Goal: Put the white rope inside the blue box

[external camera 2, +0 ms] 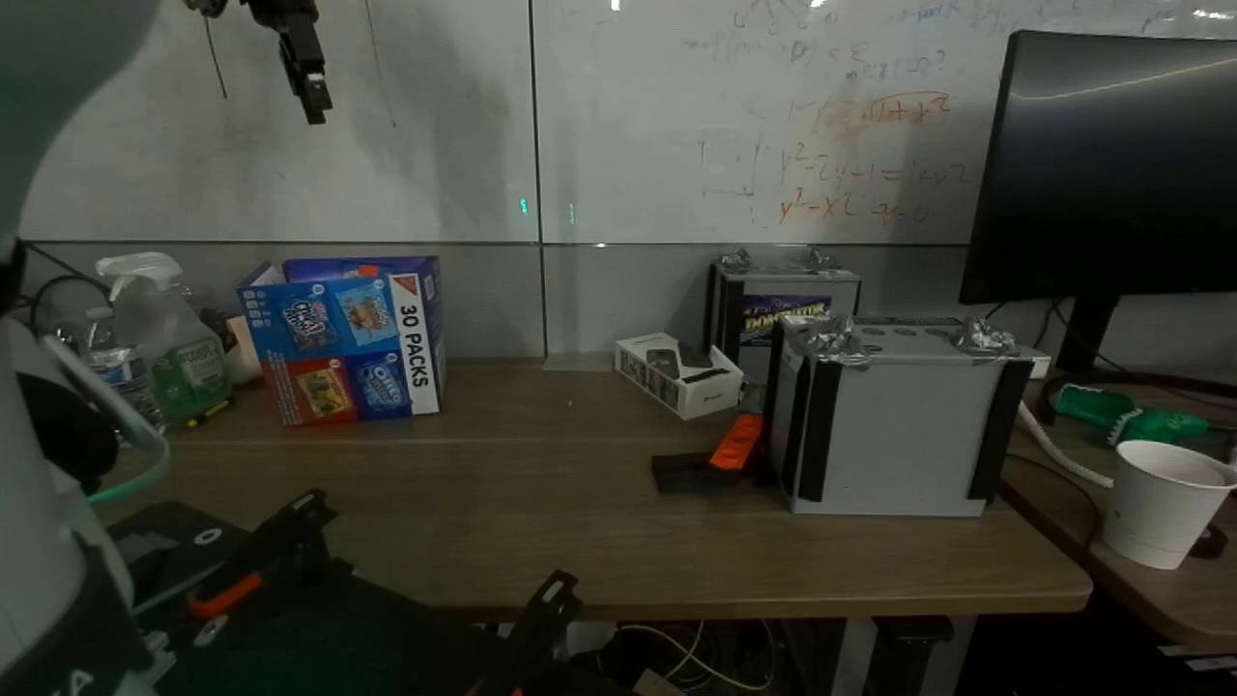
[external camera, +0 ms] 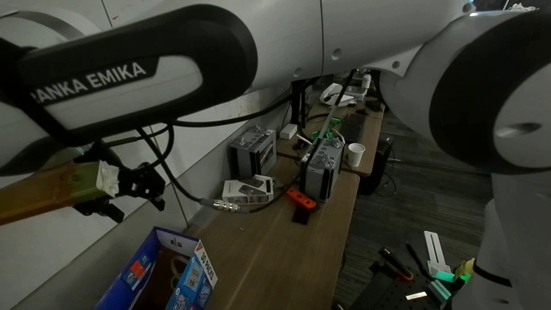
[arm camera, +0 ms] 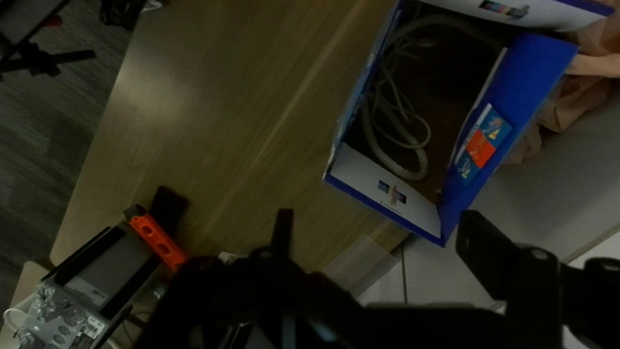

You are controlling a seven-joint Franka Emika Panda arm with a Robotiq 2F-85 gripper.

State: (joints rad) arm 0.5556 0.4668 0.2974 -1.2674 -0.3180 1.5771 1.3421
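Observation:
The blue box stands upright on the wooden table against the whiteboard wall, with its top open. It also shows in an exterior view and in the wrist view. The white rope lies in loose loops inside the box; part of it shows through the opening in an exterior view. Its far end is lost in shadow. My gripper is open and empty, above the box and apart from it. In the wrist view its fingers stand wide apart with nothing between them.
Two grey devices stand farther along the table. Near them are a white carton and an orange object. A spray bottle stands beside the box. A white cup and a monitor are beyond.

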